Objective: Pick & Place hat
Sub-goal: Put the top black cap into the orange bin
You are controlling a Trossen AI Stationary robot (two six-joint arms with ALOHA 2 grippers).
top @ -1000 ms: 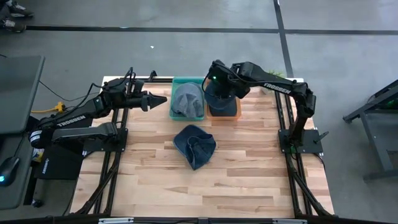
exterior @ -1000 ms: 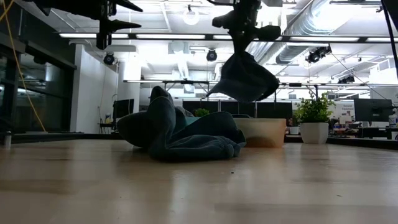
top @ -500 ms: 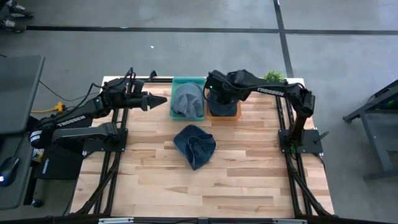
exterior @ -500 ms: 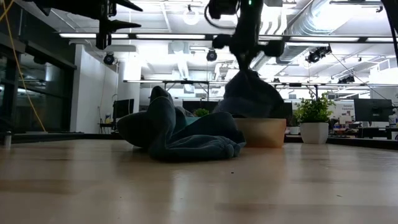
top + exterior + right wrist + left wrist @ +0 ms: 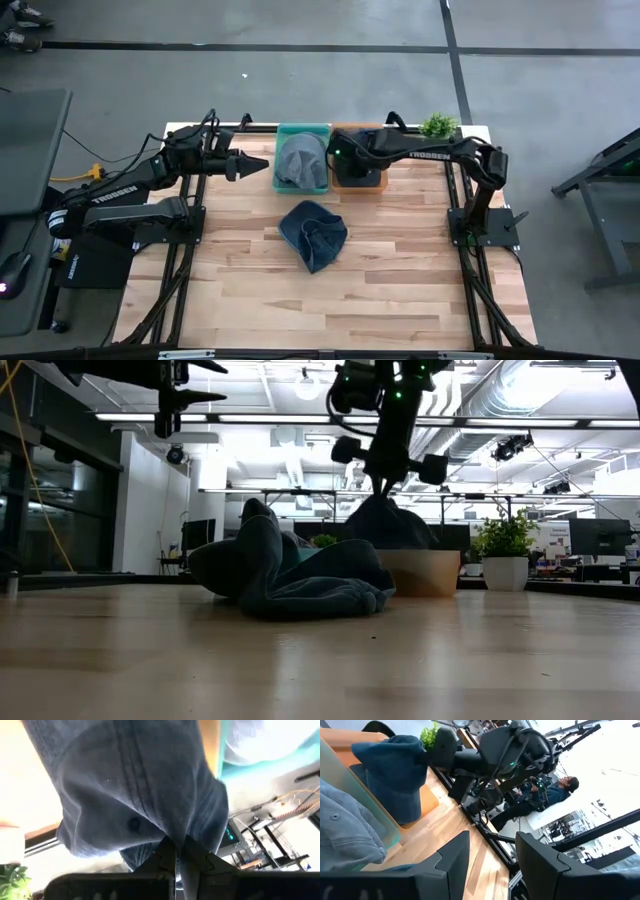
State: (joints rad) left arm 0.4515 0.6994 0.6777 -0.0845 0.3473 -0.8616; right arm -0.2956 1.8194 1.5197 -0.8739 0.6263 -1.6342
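I have the right claw (image 5: 385, 488) clenched on a pinch of fabric at the crown of a dark blue soft cloth hat (image 5: 388, 526), and the hat hangs straight below the claw with its lower part sunk into the orange plastic bin (image 5: 420, 572) at the far side of the wooden tabletop (image 5: 400, 270). In my right wrist view the fingers (image 5: 167, 857) bite a fold of the hat (image 5: 135, 795), which is why it drapes like a bag and should settle inside the bin walls, not across the rim. From above, the right claw (image 5: 345, 157) sits over the orange bin (image 5: 372, 181); beside it, toward the other arm, a teal plastic bin (image 5: 283, 185) holds a grey cloth hat (image 5: 300, 158). Nearer the front edge than the claw, a second dark blue crumpled hat (image 5: 314, 233) lies loose on the tabletop, apparently waiting to be picked. The left claw (image 5: 262, 163) waits in the air just left of the teal bin, its fingers (image 5: 450, 857) spread apart and holding nothing. I judge the placement nearly done: letting go is what remains.
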